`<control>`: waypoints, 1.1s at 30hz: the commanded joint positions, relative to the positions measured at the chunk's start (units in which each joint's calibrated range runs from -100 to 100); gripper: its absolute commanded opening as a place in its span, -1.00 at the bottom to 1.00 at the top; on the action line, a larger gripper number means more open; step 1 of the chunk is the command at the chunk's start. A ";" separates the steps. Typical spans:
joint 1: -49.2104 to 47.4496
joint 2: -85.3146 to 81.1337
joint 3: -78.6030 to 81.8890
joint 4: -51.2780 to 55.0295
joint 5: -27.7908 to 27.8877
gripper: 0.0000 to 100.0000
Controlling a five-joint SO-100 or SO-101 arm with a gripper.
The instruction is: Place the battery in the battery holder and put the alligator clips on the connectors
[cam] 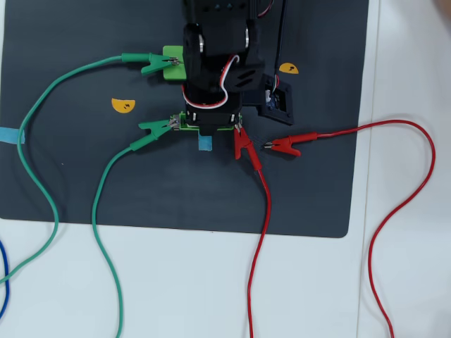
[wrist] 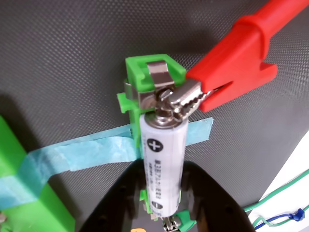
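The silver-white battery [wrist: 163, 166], plus mark showing, is held tilted over the green battery holder [wrist: 145, 72]; a red alligator clip [wrist: 227, 65] bites its metal tab. The gripper [wrist: 163, 203] is closed on the battery.

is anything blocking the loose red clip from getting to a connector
Nothing visible lies between the loose red clip and the holder. But that end's connector already carries another red clip, and the gripper holds the battery.

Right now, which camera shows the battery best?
The wrist view: the battery fills the centre, plus mark and lettering visible, held tilted over the battery holder with the red clip biting the end tab. In the overhead view the arm hides the battery; only the holder's edge shows.
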 commanded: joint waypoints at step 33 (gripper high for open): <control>1.67 -15.99 2.67 5.23 1.78 -0.98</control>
